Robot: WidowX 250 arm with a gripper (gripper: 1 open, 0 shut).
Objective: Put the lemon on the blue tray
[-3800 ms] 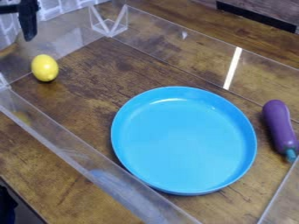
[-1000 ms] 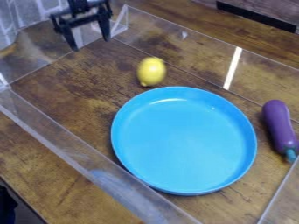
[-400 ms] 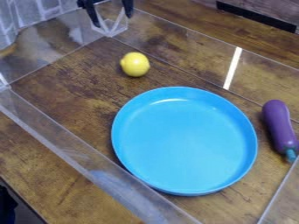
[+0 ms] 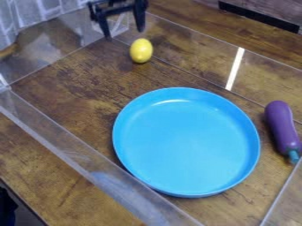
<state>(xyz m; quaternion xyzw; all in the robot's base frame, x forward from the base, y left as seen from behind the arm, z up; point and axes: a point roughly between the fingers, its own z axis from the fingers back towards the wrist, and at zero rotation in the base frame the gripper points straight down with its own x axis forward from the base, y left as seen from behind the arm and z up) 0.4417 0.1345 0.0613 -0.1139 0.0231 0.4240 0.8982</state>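
The gripper (image 4: pixel 120 19) is seen spread wide with nothing held, just behind the lemon (image 4: pixel 141 50), which is sat on the wooden table (image 4: pixel 71 97), clear of the blue tray (image 4: pixel 185 139).

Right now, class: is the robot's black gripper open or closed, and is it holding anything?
Black gripper: open, holding nothing; the small yellow lemon lies free on the wooden table.

A small smooth yellow lemon (image 4: pixel 141 50) lies on the dark wooden table (image 4: pixel 71 97), apart from the large round blue plastic tray (image 4: pixel 186 139) nearer the camera. Just behind the lemon the black gripper (image 4: pixel 120 12) hangs with jaws spread, empty. A purple eggplant with teal stem (image 4: pixel 283 129) lies right of the tray
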